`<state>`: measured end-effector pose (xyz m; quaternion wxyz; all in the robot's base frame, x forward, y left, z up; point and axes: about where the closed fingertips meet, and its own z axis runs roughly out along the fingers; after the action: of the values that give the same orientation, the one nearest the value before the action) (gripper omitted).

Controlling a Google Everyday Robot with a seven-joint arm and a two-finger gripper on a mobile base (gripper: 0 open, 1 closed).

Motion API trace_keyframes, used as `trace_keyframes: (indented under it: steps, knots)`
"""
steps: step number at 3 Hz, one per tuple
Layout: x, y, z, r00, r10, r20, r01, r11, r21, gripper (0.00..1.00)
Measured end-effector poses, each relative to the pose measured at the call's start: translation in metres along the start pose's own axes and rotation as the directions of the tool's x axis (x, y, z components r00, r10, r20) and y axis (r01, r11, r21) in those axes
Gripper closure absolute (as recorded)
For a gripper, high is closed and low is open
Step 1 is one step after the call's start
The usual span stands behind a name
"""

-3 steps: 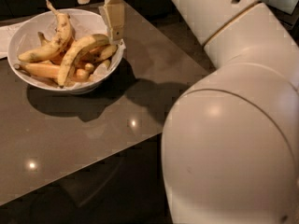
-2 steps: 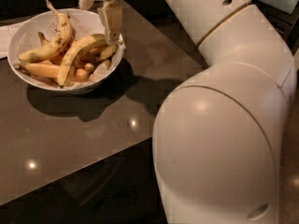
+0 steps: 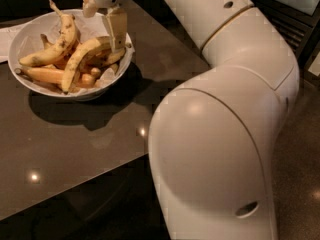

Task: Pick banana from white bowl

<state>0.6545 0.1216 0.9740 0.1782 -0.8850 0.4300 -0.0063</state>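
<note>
The white bowl (image 3: pixel 27 81) stands at the table's far left and holds several bananas. The banana (image 3: pixel 80 59), long, arched and pale yellow with brown streaks, lies across the middle of the bowl with its upper end towards the right rim. My gripper (image 3: pixel 102 26) hangs over the right side of the bowl, open. Its right finger (image 3: pixel 116 29) reaches down to the banana's upper end. The other finger (image 3: pixel 88 8) shows only partly, higher and to the left. A brown-speckled banana (image 3: pixel 55 46) with a thin stem lies behind, and orange-toned bananas (image 3: pixel 45 75) lie underneath.
The bowl stands on a dark glossy table (image 3: pixel 75 144) whose right edge runs diagonally. A white cloth or paper (image 3: pixel 6 39) lies at the far left. My bulky white arm (image 3: pixel 225 134) fills the right half of the view.
My gripper has moved slightly down and left, closer over the bowl's right side. The arm's elbow has swung left and now covers less of the view. The bananas have not moved.
</note>
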Motion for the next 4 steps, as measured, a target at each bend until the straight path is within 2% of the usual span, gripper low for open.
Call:
trace_keyframes:
  steps: [1,2,4]
  knots:
    - [-0.002,-0.003,0.010,1.000,-0.008,0.006,0.008,0.9998,-0.017,0.33]
    - [-0.002,-0.003,0.021,1.000,-0.008,0.014,0.009,0.9992,-0.039,0.38]
    - [0.000,0.001,0.044,1.000,0.004,0.030,-0.002,0.9961,-0.088,0.39]
